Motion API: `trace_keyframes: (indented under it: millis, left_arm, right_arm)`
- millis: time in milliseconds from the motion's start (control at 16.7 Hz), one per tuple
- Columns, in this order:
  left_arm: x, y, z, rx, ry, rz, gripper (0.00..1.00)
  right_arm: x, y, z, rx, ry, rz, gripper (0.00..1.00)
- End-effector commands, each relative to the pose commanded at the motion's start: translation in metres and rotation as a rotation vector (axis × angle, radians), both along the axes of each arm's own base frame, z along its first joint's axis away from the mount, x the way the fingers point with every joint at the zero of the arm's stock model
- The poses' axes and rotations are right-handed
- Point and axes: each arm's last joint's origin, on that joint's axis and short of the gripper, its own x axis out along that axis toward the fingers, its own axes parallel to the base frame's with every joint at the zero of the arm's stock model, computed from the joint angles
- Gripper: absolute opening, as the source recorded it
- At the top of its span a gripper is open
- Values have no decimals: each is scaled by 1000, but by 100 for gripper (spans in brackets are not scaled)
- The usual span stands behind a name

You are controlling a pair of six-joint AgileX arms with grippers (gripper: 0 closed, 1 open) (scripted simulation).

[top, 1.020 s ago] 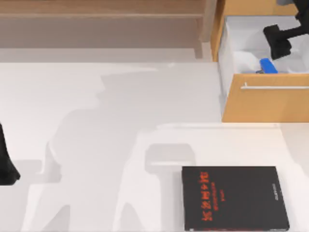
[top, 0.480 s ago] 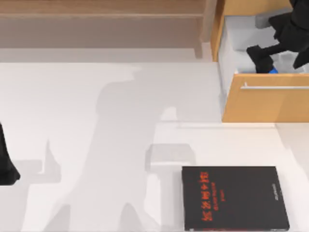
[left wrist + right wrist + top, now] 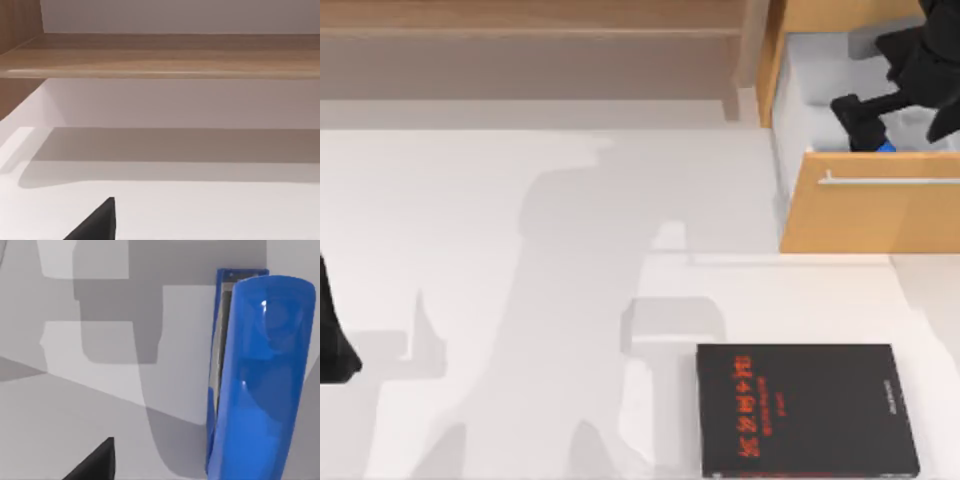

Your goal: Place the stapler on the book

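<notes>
the right gripper (image 3: 865, 125) sits low in the open drawer (image 3: 870, 215) over the stapler (image 3: 257, 375); i cannot tell its fingers' state. a skewed grip could snag the drawer wall. the book (image 3: 807, 410) waits on the tabletop (image 3: 520, 250). left arm parked at left edge.

Our right arm (image 3: 920, 70), upper right of the top view, is matte black and blocky; our left arm (image 3: 332, 340), left edge, equally black, unmarked.
</notes>
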Motion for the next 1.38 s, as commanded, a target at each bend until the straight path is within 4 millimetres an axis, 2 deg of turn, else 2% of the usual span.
trace_keyframes:
  millis: [720,1080,1380]
  left_arm:
    - [0,0,0,0,0,0,100]
    - [0,0,0,0,0,0,100]
    - [0,0,0,0,0,0,100]
  right_arm:
    - [-2,4,-11,0,-1,3,100]
    - [2,5,-27,1,-12,4,100]
    - [5,5,-49,1,0,3,100]
